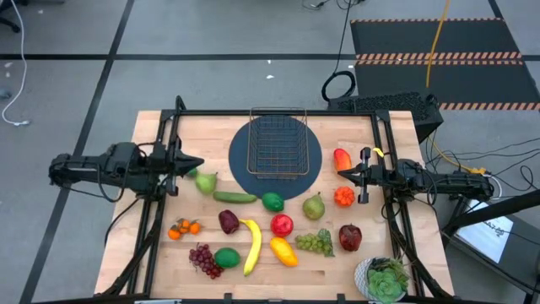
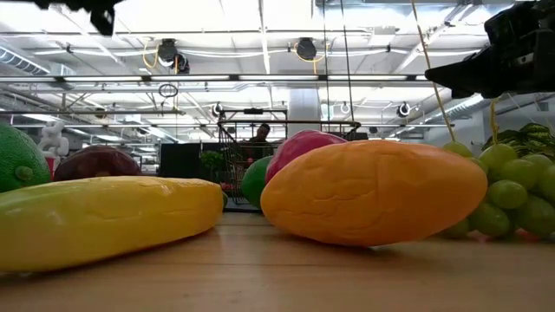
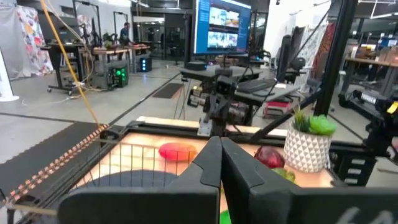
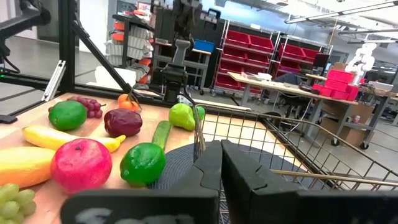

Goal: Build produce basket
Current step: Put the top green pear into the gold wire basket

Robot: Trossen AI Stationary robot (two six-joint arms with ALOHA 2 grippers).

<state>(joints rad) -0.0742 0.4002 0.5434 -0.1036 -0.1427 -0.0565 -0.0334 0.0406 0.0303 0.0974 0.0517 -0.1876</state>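
Both sets of fingers are closed on nothing: the left gripper (image 1: 196, 163) hangs just beside the green pear (image 1: 207, 181) at the left of the worktop (image 1: 152, 253), the right gripper (image 1: 344, 172) just beside the mango (image 1: 342, 158) at the right. Risk: a descent with fingers closed would likely knock the round produce rolling rather than grasp it. The wire basket (image 1: 277, 143) sits empty on the round mat (image 1: 240, 169) between the two grippers, with all produce lying outside it.
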